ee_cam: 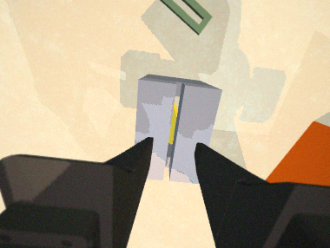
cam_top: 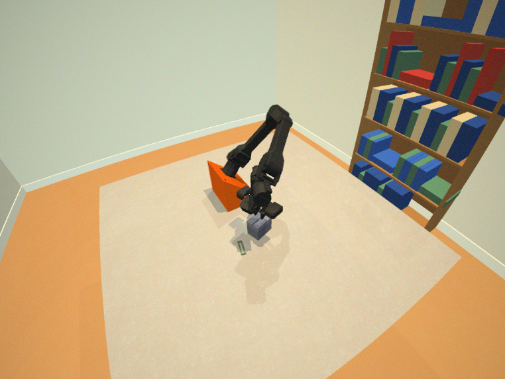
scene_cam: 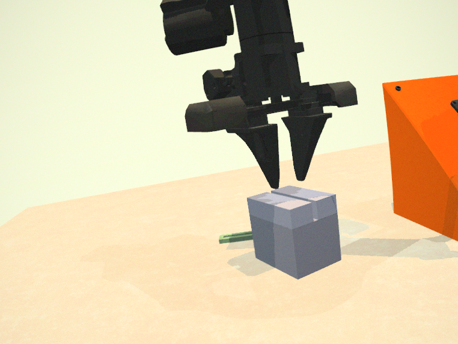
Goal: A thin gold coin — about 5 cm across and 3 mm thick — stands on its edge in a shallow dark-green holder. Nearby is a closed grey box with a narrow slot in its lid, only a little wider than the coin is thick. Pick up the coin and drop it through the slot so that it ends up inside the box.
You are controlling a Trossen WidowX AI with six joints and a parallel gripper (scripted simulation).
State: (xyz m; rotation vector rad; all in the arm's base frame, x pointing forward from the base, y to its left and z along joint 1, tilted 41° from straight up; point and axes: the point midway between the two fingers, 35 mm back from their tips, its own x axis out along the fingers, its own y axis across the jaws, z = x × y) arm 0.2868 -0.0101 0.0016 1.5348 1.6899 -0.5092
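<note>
The gold coin (ee_cam: 173, 126) shows only in the wrist view, as a narrow yellow strip within the slot of the grey box. It does not stand above the lid in the exterior view. The grey box (cam_top: 258, 229) (scene_cam: 314, 246) (ee_cam: 194, 117) stands upright with its lid on. My gripper (scene_cam: 287, 184) (ee_cam: 174, 146) is open and empty, with its fingertips just above the lid, one on each side of the slot. The dark-green holder (cam_top: 238, 248) (scene_cam: 223, 240) (ee_cam: 201, 29) lies empty near the box. How deep the coin sits is hard to tell.
The orange arm base (cam_top: 222, 189) (scene_cam: 414, 177) (ee_cam: 308, 158) stands beside the box. A bookshelf (cam_top: 424, 159) with books stands against the wall at the right in the top view.
</note>
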